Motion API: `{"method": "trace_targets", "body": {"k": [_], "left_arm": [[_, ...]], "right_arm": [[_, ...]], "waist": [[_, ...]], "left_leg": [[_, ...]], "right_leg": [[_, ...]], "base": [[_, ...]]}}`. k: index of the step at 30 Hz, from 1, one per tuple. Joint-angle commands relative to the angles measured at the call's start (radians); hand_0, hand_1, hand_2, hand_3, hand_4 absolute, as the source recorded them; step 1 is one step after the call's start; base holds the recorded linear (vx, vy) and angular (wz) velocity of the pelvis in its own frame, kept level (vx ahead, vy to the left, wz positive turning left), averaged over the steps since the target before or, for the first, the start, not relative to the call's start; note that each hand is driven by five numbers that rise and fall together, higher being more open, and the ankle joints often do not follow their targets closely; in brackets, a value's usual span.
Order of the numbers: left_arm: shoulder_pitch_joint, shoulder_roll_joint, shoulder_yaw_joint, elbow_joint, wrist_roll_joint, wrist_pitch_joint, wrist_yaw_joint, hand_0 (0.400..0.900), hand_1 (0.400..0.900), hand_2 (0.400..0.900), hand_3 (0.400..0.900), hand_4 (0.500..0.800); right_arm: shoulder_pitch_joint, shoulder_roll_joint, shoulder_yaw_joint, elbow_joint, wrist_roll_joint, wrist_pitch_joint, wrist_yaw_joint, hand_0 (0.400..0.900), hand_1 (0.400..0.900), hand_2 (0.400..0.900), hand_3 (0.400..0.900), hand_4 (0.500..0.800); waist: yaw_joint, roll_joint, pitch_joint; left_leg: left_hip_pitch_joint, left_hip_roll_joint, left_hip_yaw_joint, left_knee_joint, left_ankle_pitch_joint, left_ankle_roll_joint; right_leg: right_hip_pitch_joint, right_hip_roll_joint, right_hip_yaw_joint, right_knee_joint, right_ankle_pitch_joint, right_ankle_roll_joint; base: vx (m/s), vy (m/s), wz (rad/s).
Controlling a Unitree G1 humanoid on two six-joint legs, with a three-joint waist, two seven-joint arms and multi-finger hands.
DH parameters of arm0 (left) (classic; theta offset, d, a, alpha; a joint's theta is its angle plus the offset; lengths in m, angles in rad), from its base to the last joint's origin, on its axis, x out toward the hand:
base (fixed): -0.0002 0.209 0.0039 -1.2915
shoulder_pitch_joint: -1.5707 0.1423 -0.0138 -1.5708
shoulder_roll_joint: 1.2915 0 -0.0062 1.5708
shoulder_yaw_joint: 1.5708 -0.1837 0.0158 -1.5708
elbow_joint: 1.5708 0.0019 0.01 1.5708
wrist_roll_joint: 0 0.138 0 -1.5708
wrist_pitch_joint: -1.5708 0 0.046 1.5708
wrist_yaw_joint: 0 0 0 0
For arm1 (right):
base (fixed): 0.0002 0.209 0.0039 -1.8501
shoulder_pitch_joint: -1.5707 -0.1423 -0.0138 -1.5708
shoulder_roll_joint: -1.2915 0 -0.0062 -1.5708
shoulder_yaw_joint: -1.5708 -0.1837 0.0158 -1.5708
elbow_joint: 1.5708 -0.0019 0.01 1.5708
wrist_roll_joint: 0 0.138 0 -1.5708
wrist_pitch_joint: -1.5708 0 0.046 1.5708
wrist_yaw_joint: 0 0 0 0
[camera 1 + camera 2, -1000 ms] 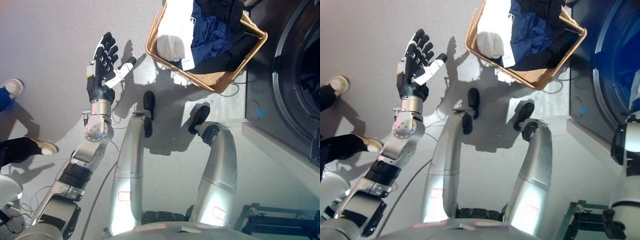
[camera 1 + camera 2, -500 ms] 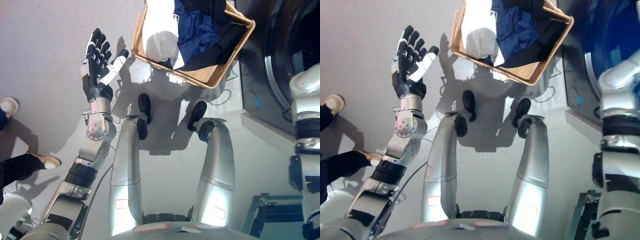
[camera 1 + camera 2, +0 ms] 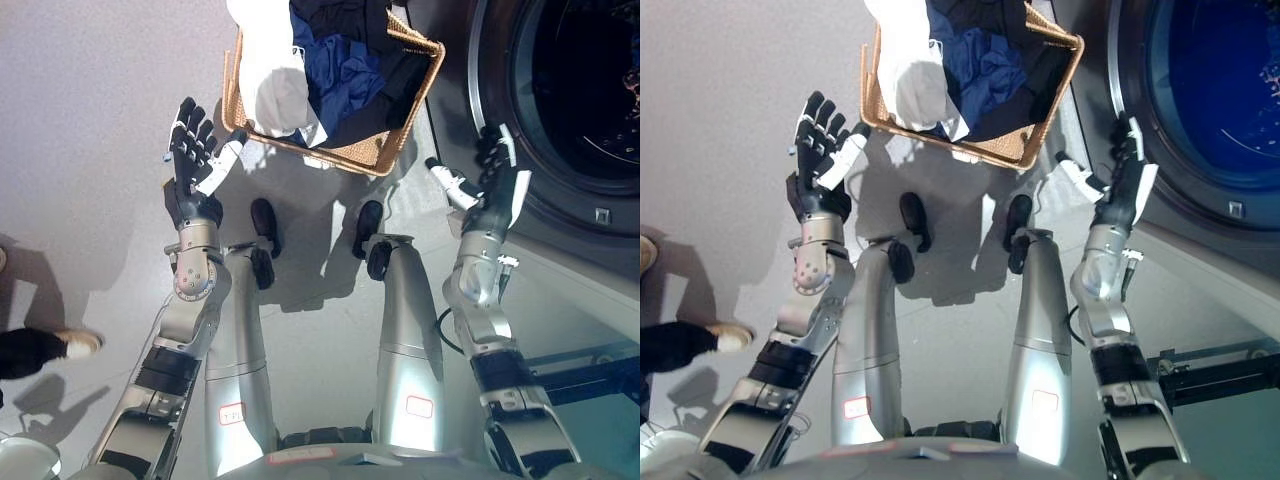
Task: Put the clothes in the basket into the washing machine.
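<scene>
1. the basket (image 3: 368,155) is woven wicker and sits on the floor (image 3: 90,120) at the top centre of the frame, tilted so one corner points to the lower right.
2. the clothes are all in the basket: a white piece (image 3: 272,85) fills its left part and stays inside the near rim, a blue piece (image 3: 335,75) lies in the middle, and a black piece (image 3: 400,85) lies along the right side.
3. the washer (image 3: 570,110) takes up the upper right of the frame, with its round drum opening (image 3: 590,80) facing the scene; the inside is dark in the left eye view and blue in the right eye view.
4. the basket stands just left of the washer front, near it; i cannot tell whether they touch.
5. the left hand (image 3: 193,160) is raised in the upper left of the frame, just left of the basket's near left corner, fingers spread and straight, holding nothing.
6. the right hand (image 3: 490,180) is raised right of centre, between the basket and the drum opening, in front of the washer's rim; its fingers are straight and spread, empty.
7. neither hand touches the clothes or the basket.
8. a person's shoe (image 3: 70,343) and dark trouser leg (image 3: 22,352) show at the left edge, lower down, well apart from the basket.
</scene>
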Motion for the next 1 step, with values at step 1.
{"method": "trace_targets", "body": {"k": [1], "left_arm": [[0.043, -0.018, 0.005, 0.040, 0.016, -0.084, -0.031, 0.900, 0.900, 0.900, 0.900, 0.800]], "right_arm": [[0.006, -0.012, 0.006, -0.060, 0.093, -0.126, 0.082, 0.900, 0.900, 0.900, 0.900, 0.800]], "waist": [[0.013, 0.011, -0.155]], "left_leg": [[0.021, -0.006, -0.091, -0.071, -0.028, -0.068]], "right_leg": [[-0.022, 0.038, -0.045, -0.050, 0.053, 0.029]], "base": [[0.00, 0.000, 0.00]]}}
